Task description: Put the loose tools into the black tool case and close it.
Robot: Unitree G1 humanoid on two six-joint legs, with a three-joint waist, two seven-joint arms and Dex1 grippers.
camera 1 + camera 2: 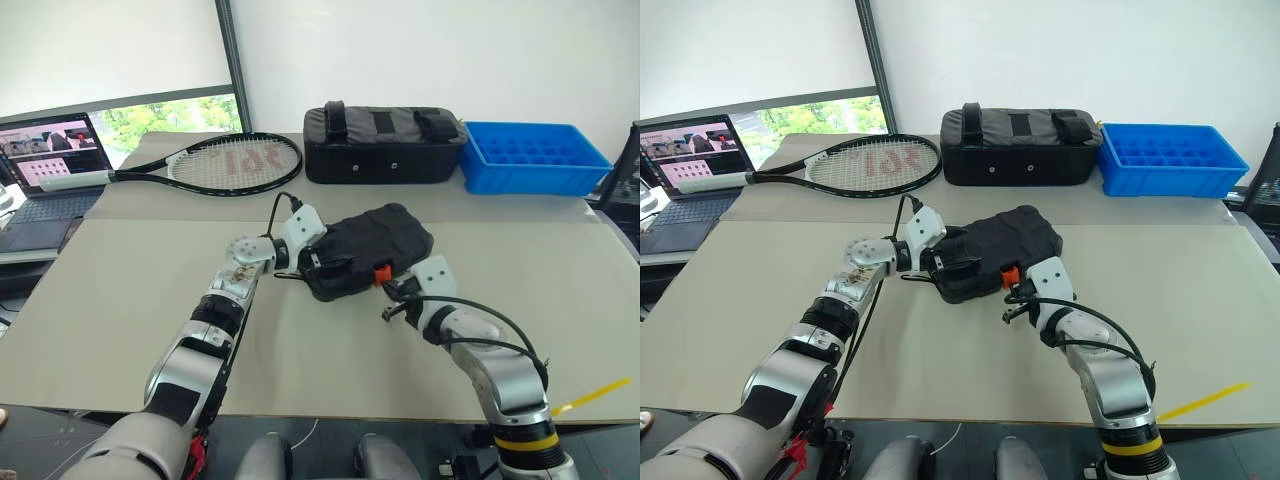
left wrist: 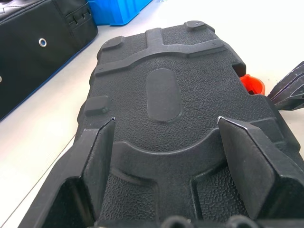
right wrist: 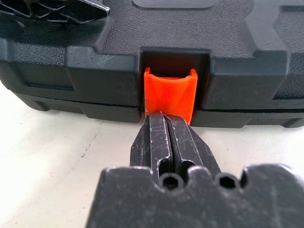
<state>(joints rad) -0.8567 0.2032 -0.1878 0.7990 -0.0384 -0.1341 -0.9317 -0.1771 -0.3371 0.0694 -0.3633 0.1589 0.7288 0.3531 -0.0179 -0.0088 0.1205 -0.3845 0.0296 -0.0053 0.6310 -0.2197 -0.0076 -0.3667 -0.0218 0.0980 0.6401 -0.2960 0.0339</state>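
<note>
The black tool case [image 1: 375, 243] lies in the middle of the table with its ribbed lid [image 2: 164, 90] up. My left gripper [image 1: 318, 262] is open at the case's left end, its two fingers [image 2: 102, 156] spread wide over the lid. My right gripper [image 3: 164, 118] is shut, its tips pressed together against the lower edge of the orange latch [image 3: 170, 92] on the case's near side. The same latch [image 1: 381, 272] sits just ahead of the right wrist. The loose tools are out of view.
A tennis racket [image 1: 225, 162] lies at the back left beside a laptop [image 1: 50, 160]. A larger black fabric bag [image 1: 383, 145] and a blue plastic crate [image 1: 535, 158] stand along the back edge. Bare table lies to the right of the case.
</note>
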